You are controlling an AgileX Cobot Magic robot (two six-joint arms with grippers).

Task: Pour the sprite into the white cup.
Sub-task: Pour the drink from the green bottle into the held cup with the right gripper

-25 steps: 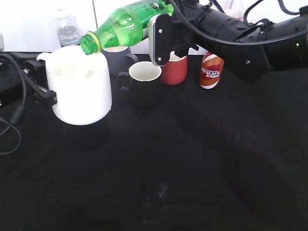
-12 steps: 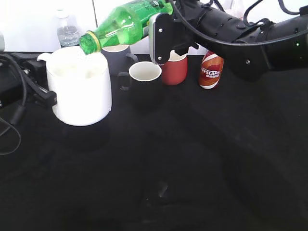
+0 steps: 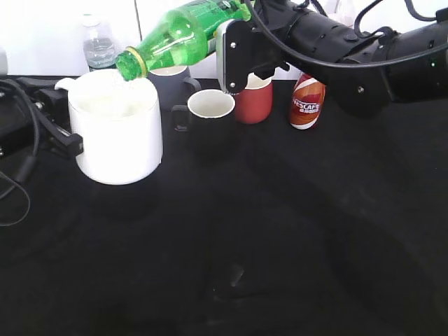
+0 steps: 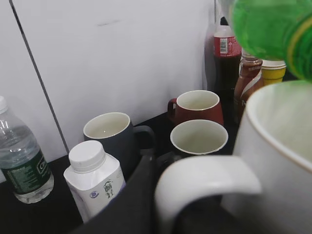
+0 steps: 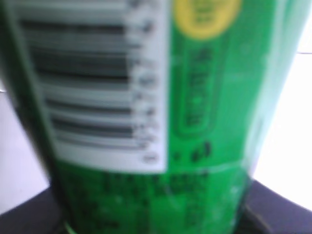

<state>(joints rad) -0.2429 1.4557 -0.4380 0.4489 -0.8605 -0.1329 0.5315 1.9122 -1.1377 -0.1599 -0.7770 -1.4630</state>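
On the left, held up off the table, is the cup, white and wide, its handle turned toward the left arm. The left gripper is closed on the handle, holding the cup. Above the cup's far rim hangs the mouth of the sprite, tilted neck-down to the left, with its body rising to the right. No stream can be made out against the white inside.

To pour well, I judge the mouth should stay over the middle of the opening rather than its edge, and the tilt should deepen slowly so the liquid does not surge or splash over the rim. The cup should stay put.

Further right, the right gripper is closed around the sprite's labelled body, the label filling the right wrist view. The bottle thus sits in the right gripper, reaching left from it, with the cup below the mouth and well to that gripper's left.
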